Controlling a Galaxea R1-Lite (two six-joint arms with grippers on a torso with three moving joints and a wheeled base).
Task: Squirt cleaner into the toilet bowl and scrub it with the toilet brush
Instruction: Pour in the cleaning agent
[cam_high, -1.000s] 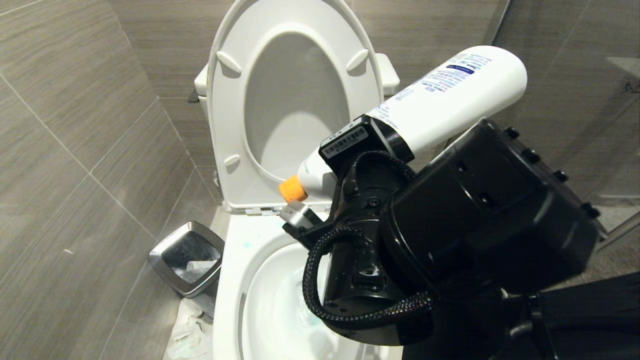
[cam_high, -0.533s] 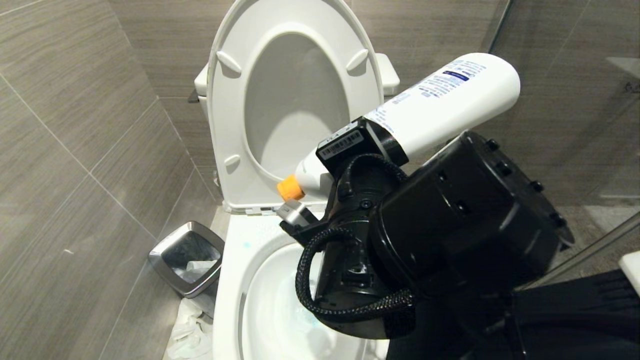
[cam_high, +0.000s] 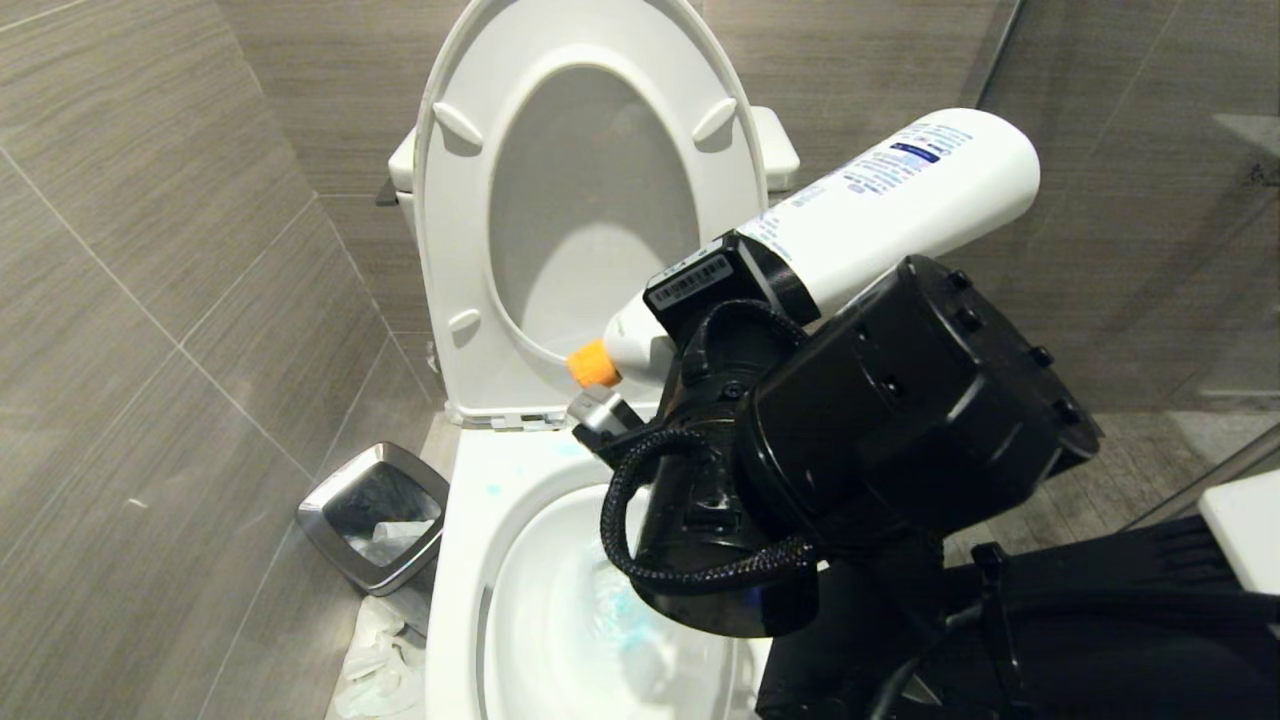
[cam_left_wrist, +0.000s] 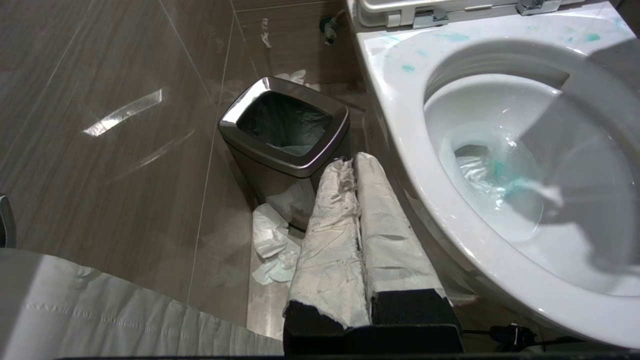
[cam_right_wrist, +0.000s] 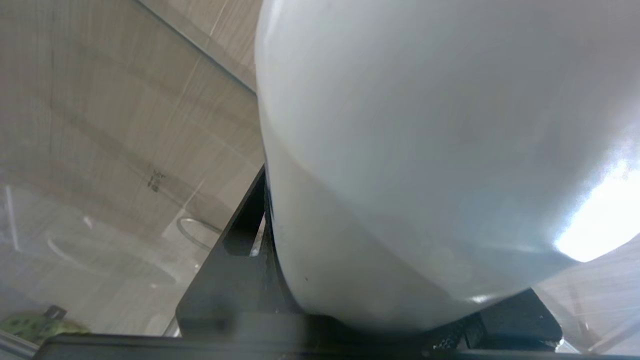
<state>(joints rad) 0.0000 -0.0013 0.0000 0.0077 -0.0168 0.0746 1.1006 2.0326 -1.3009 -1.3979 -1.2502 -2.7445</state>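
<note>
The cleaner, a white bottle, hangs tilted over the toilet bowl with its orange cap pointing down toward the back of the rim. My right gripper is shut on the bottle's neck end. In the right wrist view the bottle fills the picture between the black fingers. Blue-green liquid streaks the water and spots the rim. My left gripper is shut and empty, low beside the bowl's outer wall. The toilet brush is out of view.
Seat and lid stand raised against the cistern. A square steel bin sits on the floor left of the bowl, with crumpled paper beside it. Tiled wall runs on the left, a glass panel on the right.
My right arm's black housing has swung left and up in the head view. The bottle stays cap-down over the bowl, its cap lifted slightly.
</note>
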